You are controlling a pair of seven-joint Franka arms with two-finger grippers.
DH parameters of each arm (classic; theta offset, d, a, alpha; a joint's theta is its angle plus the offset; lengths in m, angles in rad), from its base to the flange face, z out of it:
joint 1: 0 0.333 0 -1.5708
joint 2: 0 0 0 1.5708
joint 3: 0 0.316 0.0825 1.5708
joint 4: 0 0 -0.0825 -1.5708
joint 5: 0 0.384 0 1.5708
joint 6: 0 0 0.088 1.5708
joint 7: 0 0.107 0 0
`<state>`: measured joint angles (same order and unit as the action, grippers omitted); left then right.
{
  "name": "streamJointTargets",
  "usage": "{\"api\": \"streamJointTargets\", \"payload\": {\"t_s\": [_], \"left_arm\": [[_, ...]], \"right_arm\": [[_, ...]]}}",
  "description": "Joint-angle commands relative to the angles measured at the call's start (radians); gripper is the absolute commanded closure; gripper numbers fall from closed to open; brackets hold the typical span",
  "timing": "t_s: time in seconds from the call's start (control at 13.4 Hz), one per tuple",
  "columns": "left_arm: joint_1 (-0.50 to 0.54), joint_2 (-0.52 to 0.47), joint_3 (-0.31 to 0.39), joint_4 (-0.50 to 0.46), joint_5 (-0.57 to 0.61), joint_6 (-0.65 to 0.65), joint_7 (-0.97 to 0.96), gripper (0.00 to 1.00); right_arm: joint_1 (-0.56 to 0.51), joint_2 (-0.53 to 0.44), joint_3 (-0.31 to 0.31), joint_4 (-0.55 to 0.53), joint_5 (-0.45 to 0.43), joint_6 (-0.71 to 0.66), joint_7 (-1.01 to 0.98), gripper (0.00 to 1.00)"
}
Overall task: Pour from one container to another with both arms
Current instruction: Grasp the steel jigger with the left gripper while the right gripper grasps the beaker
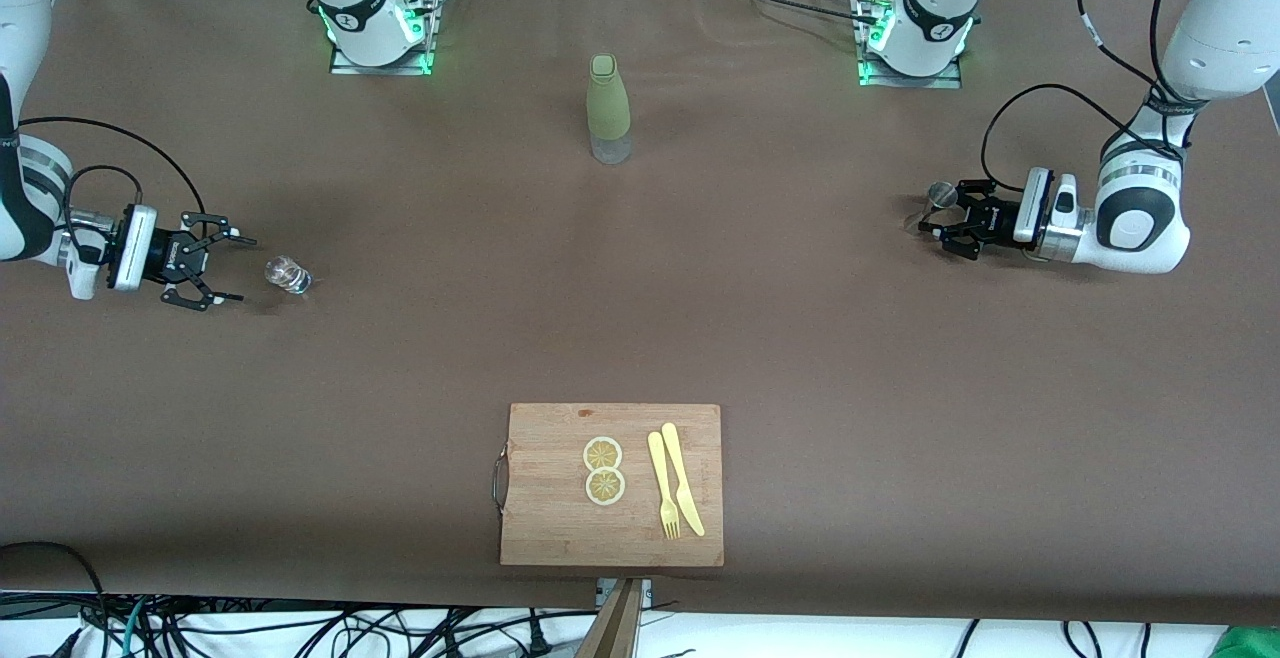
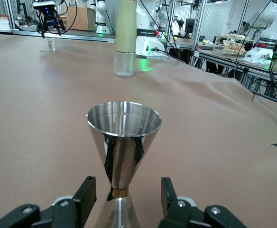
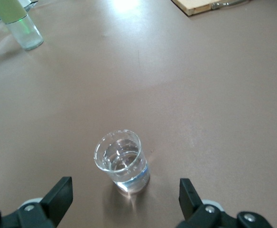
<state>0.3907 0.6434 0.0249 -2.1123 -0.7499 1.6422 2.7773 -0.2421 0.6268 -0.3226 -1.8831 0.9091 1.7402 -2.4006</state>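
Left wrist view: jigger (image 2: pixel 123 142) between left tool (image 2: pixel 124 199) fingers.

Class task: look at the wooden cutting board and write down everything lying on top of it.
On the cutting board lie two lemon slices, a yellow fork and a yellow knife, side by side. What lies beneath the board is covered.

Silvery jigger (image 2: pixel 123 128), olive-green bottle (image 1: pixel 607 98)
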Motion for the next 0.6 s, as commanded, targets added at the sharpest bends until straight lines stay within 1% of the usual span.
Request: {"api": "streamJointTargets", "payload": {"t_s": [0.0,0.07,0.22,0.3,0.45,0.52], "left_arm": [[0.002,0.013,0.018,-0.008,-0.036,-0.027,0.216,0.36],[0.002,0.015,0.018,-0.009,-0.037,-0.025,0.217,0.36],[0.000,0.015,0.018,-0.009,-0.037,-0.025,0.217,0.42],[0.000,0.015,0.018,-0.009,-0.036,-0.027,0.219,0.51],[0.001,0.015,0.018,-0.009,-0.036,-0.027,0.234,0.53],[0.002,0.015,0.018,-0.009,-0.036,-0.027,0.235,0.53]], "right_arm": [[-0.019,0.027,0.000,0.007,0.077,-0.036,-0.113,0.00],[-0.019,0.034,0.002,0.007,0.097,-0.036,-0.149,0.00],[-0.022,0.048,0.002,0.010,0.125,-0.059,-0.181,0.00],[-0.023,0.059,0.000,0.012,0.149,-0.077,-0.210,0.00],[-0.023,0.080,0.000,0.012,0.194,-0.102,-0.270,0.00],[-0.023,0.091,0.000,0.012,0.197,-0.103,-0.279,0.00]]}}
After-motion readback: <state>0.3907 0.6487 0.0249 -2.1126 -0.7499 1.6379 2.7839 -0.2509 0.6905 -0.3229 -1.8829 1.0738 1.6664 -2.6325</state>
